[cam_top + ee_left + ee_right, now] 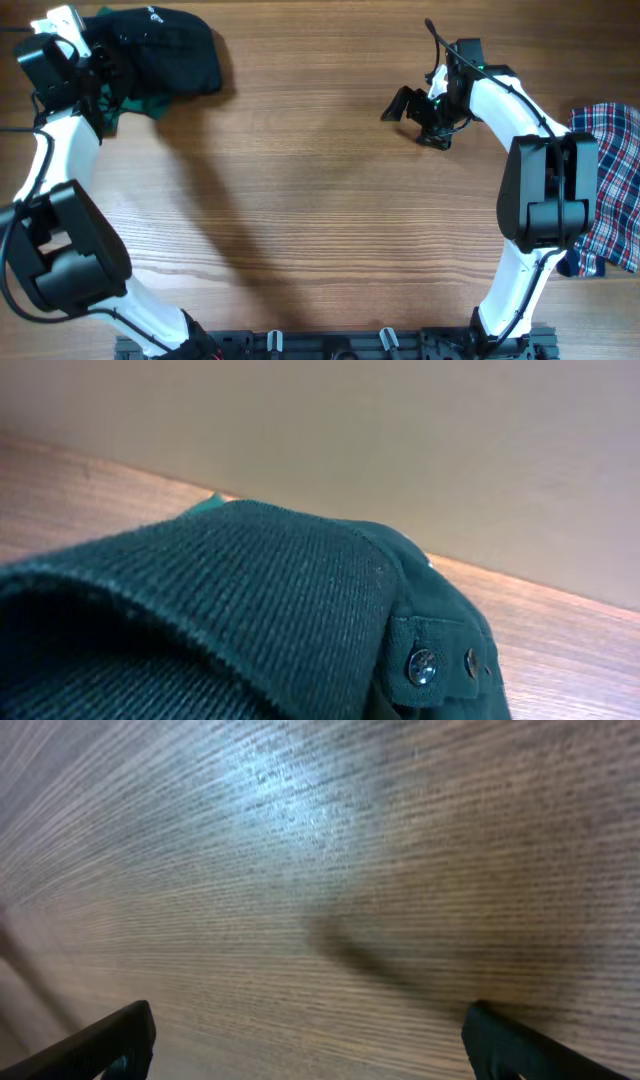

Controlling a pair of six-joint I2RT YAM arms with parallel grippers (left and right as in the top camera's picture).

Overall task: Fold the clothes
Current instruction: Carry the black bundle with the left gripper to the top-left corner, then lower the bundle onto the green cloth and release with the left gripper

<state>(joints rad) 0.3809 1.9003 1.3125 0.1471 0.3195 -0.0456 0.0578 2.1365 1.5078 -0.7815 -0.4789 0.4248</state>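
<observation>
Well, your L gripper (100,72) sits by black top and green garment (250,610), far-left: fingers hidden, open or closed unclear, grip unclear. Plaid shirt (612,170) cut off right. R gripper (418,120) wide apart over table (320,870), empty.

The overhead view looks straight down on the whole desk (320,200); the left wrist view sits very near the black top (facing a pale wall (400,440)), the right one low over the same desk.
</observation>
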